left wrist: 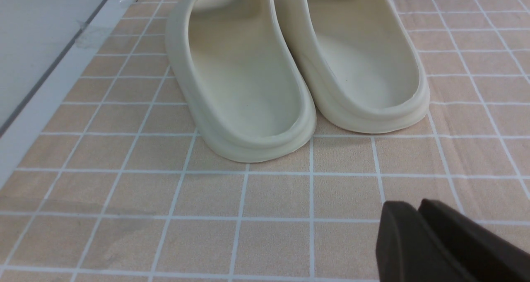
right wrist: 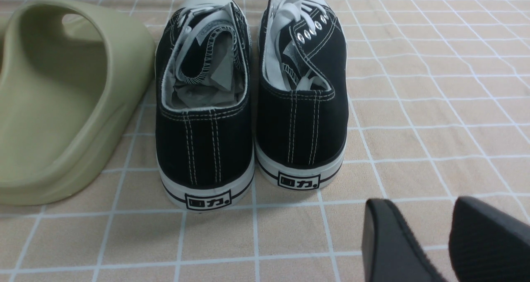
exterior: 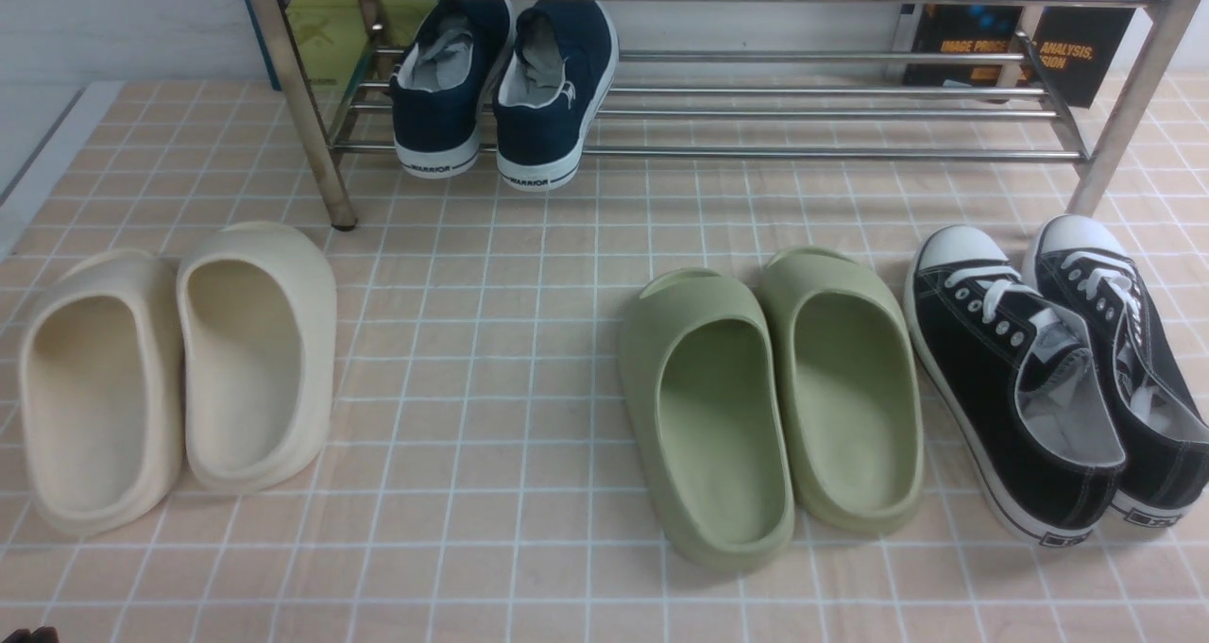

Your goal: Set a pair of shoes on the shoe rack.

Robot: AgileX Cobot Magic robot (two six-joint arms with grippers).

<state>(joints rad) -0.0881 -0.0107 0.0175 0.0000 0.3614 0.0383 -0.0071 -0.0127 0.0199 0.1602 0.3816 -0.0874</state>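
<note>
We saw the navy sneakers (exterior: 505, 91) already sitting on the lower rails of the shoe rack (exterior: 312, 124). On the tiled floor (exterior: 491, 341) lay cream slippers (exterior: 179, 369), green slippers (exterior: 770, 397) and black sneakers (exterior: 1048, 369). The left gripper (left wrist: 418, 215) had its fingers pressed together, apparently empty; the right gripper (right wrist: 430, 228) stood slightly parted behind the black pair.

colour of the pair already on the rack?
Navy blue sneakers with white soles, sitting on the shoe rack. Front view shows them best.
</note>
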